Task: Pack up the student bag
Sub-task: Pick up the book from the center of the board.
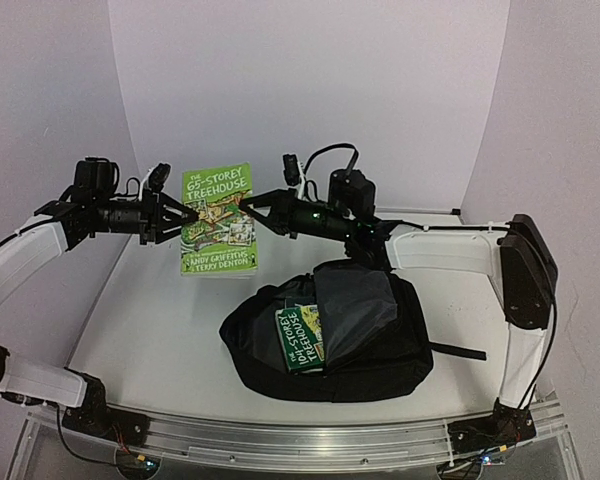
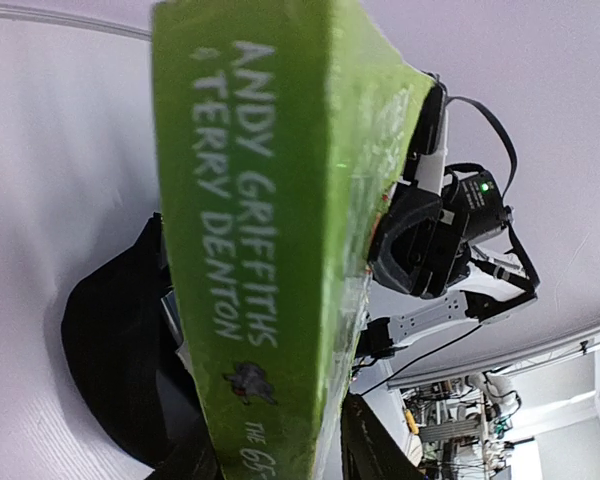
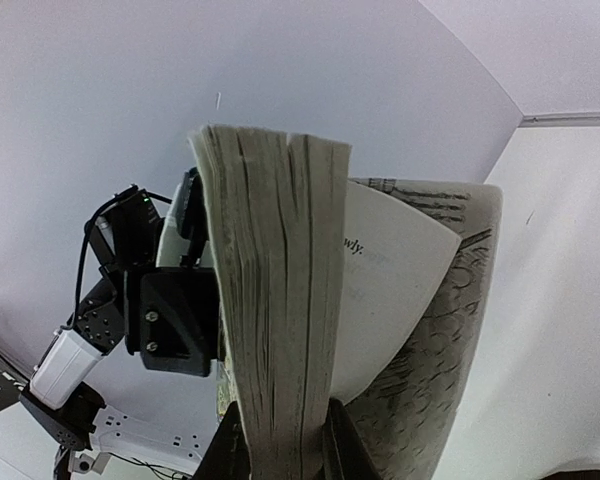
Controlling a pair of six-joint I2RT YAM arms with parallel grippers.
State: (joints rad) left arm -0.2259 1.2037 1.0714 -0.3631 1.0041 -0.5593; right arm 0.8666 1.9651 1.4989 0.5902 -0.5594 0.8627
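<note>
White tabletop point(image 1: 150, 330) | left fingers point(image 1: 180, 210), right fingers point(image 1: 263, 200) clamp glossy green paperback point(image 1: 220, 215) (upright) | soft student bag point(image 1: 380, 350)

A raised book point(image 1: 217, 220) is behind the student bag point(image 1: 380, 352), a second book point(image 1: 302, 338) inside it.

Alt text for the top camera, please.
The left arm and right arm hold a green book upright in mid-air, jaws on its side edges. Below, a black backpack lies open on the table, a second book poking out.
</note>
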